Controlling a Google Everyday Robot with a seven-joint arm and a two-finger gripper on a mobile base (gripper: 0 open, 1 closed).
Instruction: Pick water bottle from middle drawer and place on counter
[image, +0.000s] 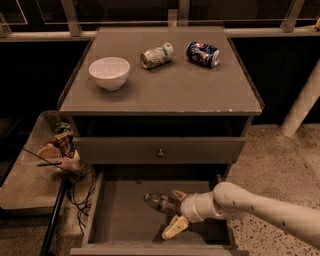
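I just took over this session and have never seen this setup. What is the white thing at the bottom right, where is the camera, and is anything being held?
There is one camera, looking down at the front of a grey-brown wooden cabinet. The white tube from the lower right is the robot's single arm. Its two-finger gripper is inside the open middle drawer, fingers spread at one end of the small clear plastic water bottle, which lies on the drawer floor. Nothing is lifted yet. On the counter sit a white bowl, a green-white can and a blue can, both cans on their sides. A low side tray with clutter is at the picture's left.
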